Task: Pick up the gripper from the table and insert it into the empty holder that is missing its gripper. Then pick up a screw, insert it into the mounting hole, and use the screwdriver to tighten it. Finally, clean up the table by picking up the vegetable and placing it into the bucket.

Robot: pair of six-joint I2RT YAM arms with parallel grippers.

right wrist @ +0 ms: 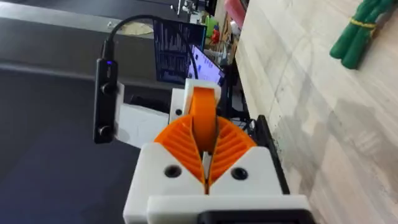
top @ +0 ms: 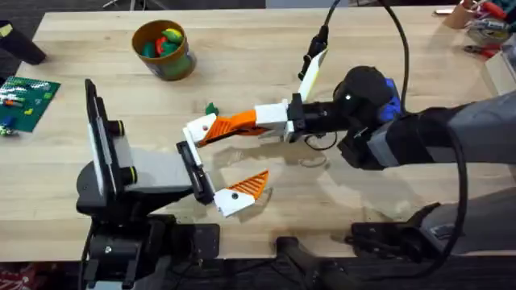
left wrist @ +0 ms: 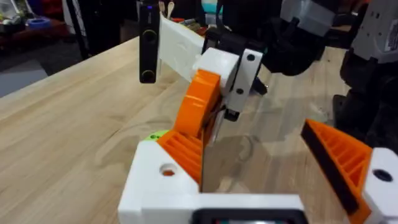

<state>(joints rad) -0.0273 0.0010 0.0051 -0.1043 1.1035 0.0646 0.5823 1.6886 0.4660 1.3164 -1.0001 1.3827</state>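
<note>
My right gripper (top: 248, 121) reaches in from the right and is shut with nothing between its fingers, two orange ribbed wedges. In the right wrist view its pads press against each other. The wedges' far end (left wrist: 185, 149) rests against the holder (left wrist: 163, 180), a white bracket with an orange spot on my left arm's black rail (top: 193, 165). The twin finger (top: 240, 192) with a black dot stands far from the holder, so my left gripper (top: 218, 161) is open. A green vegetable (top: 211, 109) lies just behind the holder. The bucket (top: 165, 50) stands at the back left with colourful items inside.
A green board (top: 26, 101) lies at the left table edge. Tools and containers (top: 480, 28) crowd the back right corner. The right arm's cable (top: 399, 48) arcs over the table's right half.
</note>
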